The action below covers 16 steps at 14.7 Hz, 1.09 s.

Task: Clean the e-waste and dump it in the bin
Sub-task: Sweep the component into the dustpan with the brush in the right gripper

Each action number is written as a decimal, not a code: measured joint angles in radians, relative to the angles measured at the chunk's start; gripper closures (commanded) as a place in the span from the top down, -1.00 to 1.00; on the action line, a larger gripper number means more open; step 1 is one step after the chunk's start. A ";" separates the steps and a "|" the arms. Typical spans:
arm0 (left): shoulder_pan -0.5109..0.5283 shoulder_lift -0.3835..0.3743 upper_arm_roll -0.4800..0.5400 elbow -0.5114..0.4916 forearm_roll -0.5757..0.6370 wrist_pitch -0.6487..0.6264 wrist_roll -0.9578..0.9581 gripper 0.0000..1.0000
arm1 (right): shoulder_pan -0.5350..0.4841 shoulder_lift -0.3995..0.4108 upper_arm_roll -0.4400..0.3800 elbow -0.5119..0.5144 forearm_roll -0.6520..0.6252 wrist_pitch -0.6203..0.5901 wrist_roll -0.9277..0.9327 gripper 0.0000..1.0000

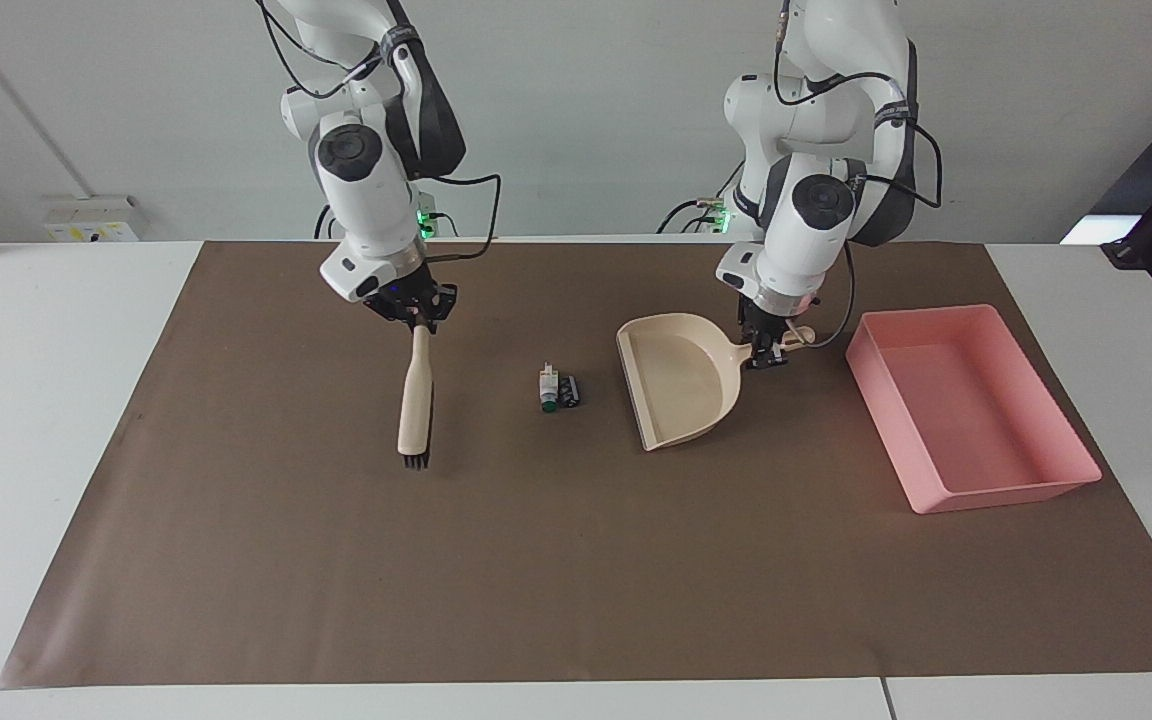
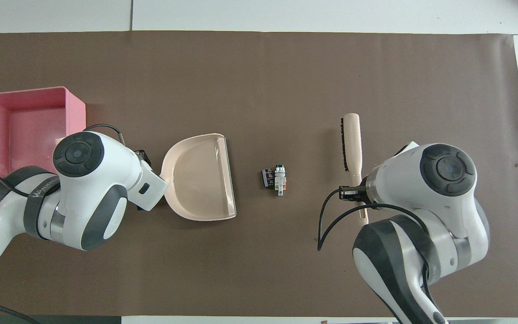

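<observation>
Between the grippers, e-waste (image 1: 558, 389) on the mat (image 1: 576, 560). Right gripper (image 1: 420, 322) clamped on brush (image 1: 416, 402); left gripper (image 1: 762, 352) clamped on dustpan (image 1: 678, 390) handle, bin (image 1: 976, 495) just beside it.

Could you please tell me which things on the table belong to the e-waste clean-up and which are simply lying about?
Part of the job:
- e-waste, two small parts on the mat
- brush, held by the right gripper
- dustpan, handle held by the left gripper
- pink bin

Just there:
- brown mat
</observation>
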 measured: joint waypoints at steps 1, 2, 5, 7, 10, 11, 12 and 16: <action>-0.019 0.000 -0.001 0.000 0.024 0.003 -0.021 -1.00 | 0.040 0.010 0.001 -0.001 -0.002 0.003 0.043 -1.00; -0.035 0.000 -0.002 0.000 0.036 0.007 -0.031 -1.00 | 0.074 0.019 0.001 -0.003 -0.002 0.007 0.077 -1.00; -0.077 0.020 -0.003 0.003 0.063 0.016 -0.035 -1.00 | 0.146 0.042 0.000 -0.008 -0.003 0.027 0.131 -1.00; -0.089 0.041 -0.002 0.012 0.081 0.017 -0.041 -1.00 | 0.179 0.050 -0.001 -0.015 -0.003 0.045 0.138 -1.00; -0.093 0.058 -0.001 0.022 0.087 0.016 -0.041 -1.00 | 0.228 0.069 -0.001 -0.027 -0.003 0.065 0.142 -1.00; -0.097 0.060 -0.001 0.024 0.088 0.015 -0.041 -1.00 | 0.237 0.080 -0.001 -0.028 -0.003 0.073 0.143 -1.00; -0.098 0.061 -0.002 0.025 0.089 0.015 -0.041 -1.00 | 0.244 0.090 -0.001 -0.028 -0.003 0.085 0.143 -1.00; -0.099 0.064 -0.002 0.025 0.089 0.008 -0.041 -1.00 | 0.284 0.116 0.000 -0.028 -0.002 0.135 0.145 -1.00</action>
